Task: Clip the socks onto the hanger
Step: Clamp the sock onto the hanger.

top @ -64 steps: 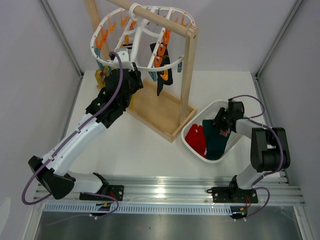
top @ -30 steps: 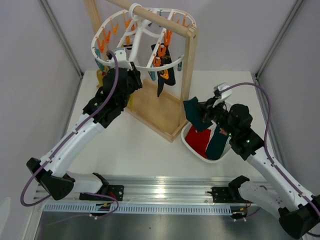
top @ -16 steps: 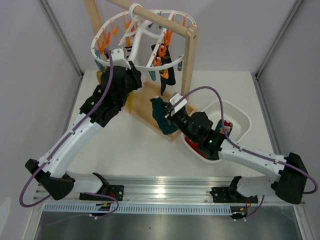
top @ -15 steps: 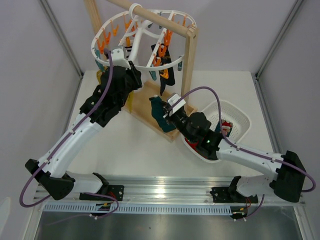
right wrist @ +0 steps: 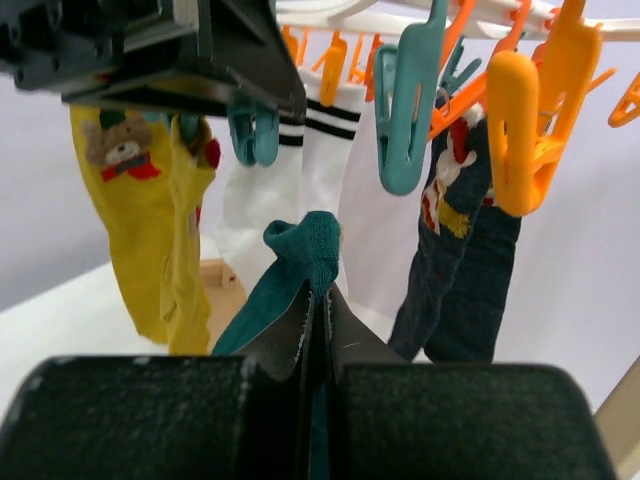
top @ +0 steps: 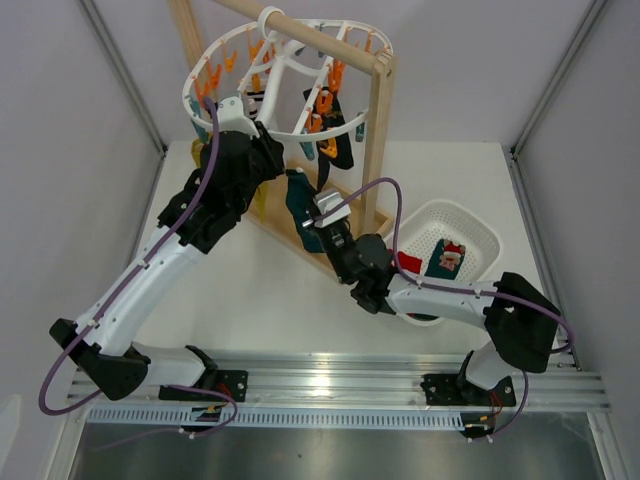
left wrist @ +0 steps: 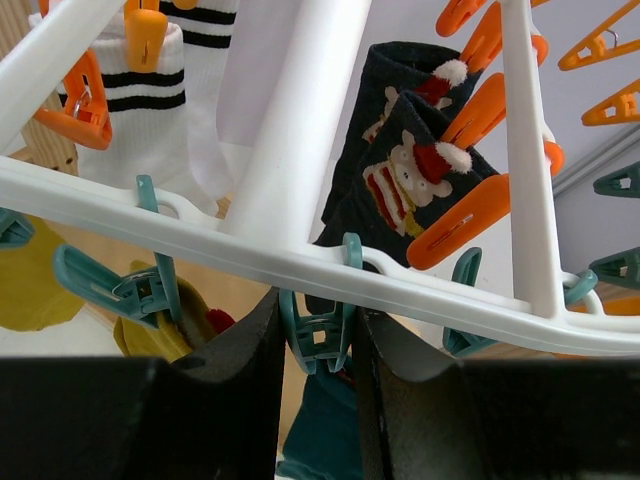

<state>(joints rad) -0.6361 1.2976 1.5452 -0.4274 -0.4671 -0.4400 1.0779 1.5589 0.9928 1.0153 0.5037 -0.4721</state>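
- Basket: white perforated plastic, on the table to the right. Inside lie a red sock, soft and plain, and a dark sock with a small red-and-white picture on it.
- Right gripper: black fingers pressed flat together, pinching the teal sock by its cuff. The ribbed knit edge bunches up just above the fingertips. The rest of the sock hangs limp below the claw.
- The teal sock is raised under the front rim of the hanger, just below the peg that the other arm has, not touching it.
- Left gripper: narrow, its two black fingers closed on the sides of a teal peg that dangles from the hanger rim. I cannot tell whether the peg's mouth is spread.
- Yellow sock: soft knit with a brown bear print, hanging long beside the left claw.
- White striped sock: ribbed, with two black bands near the cuff. It is clipped under an orange peg and hangs behind the teal sock in the right wrist view.
- Navy sock: dark knit with a bear in a red Santa hat, folded over. An orange peg bites its edge.
- Hanger: smooth white plastic oval ring with flat spokes. Orange and teal pegs hang all round it.
- Wooden rack: pale round bar on a square post. The hanger hooks over the bar.
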